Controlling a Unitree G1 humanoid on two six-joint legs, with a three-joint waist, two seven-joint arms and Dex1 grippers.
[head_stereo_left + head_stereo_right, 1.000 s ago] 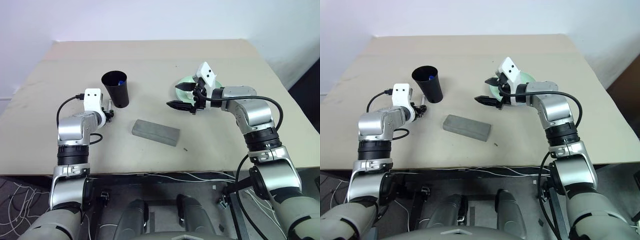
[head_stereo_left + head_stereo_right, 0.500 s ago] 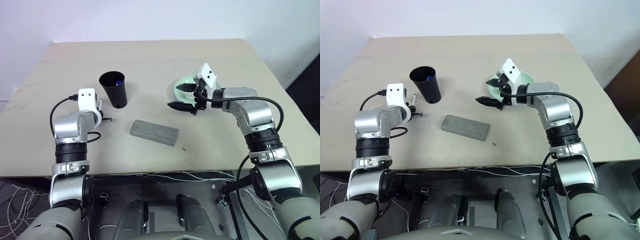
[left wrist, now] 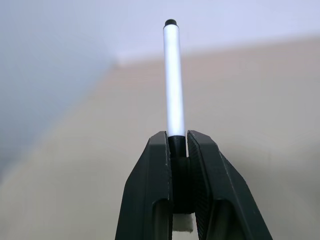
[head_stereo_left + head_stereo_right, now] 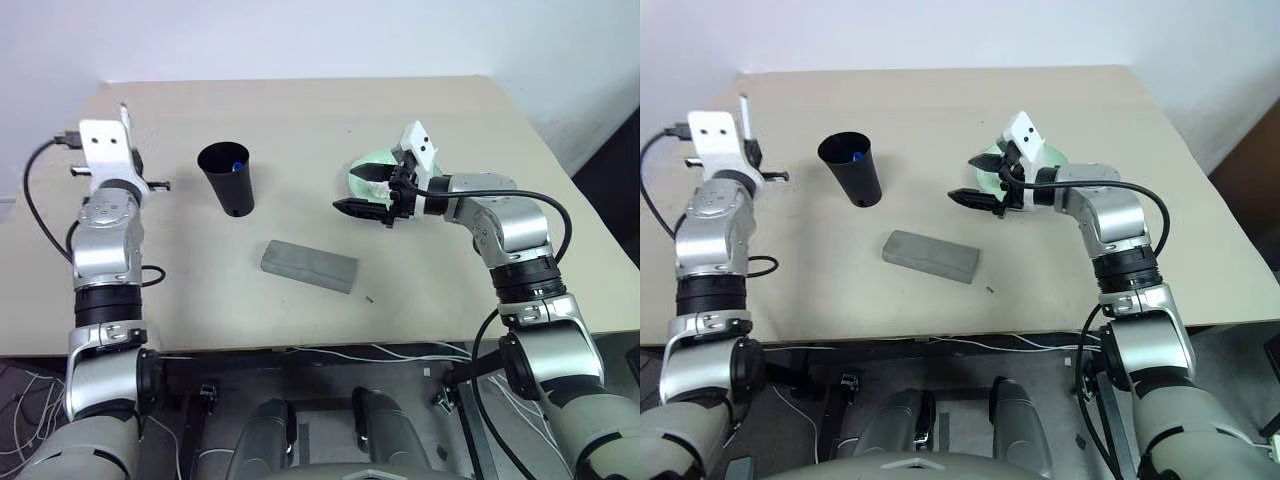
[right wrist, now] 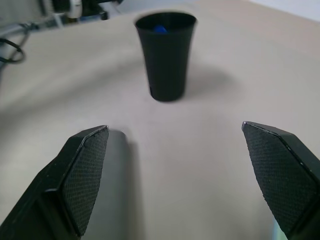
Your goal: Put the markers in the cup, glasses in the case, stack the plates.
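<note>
One slim white marker (image 3: 173,85) pinched in left claw (image 3: 178,150), right claw (image 5: 175,170) wide, empty.

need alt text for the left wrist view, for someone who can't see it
Two black fingers of the left gripper are shut on a thin white-barrelled marker, which stands straight out from between them and ends in a small black tip. Behind it lie a blurred beige tabletop and a pale wall.

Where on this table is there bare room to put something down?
The far strip of the table behind the cup is bare, as is the near edge in front of the grey case. It is crowded around the mint green plate, where the open right gripper hovers.
</note>
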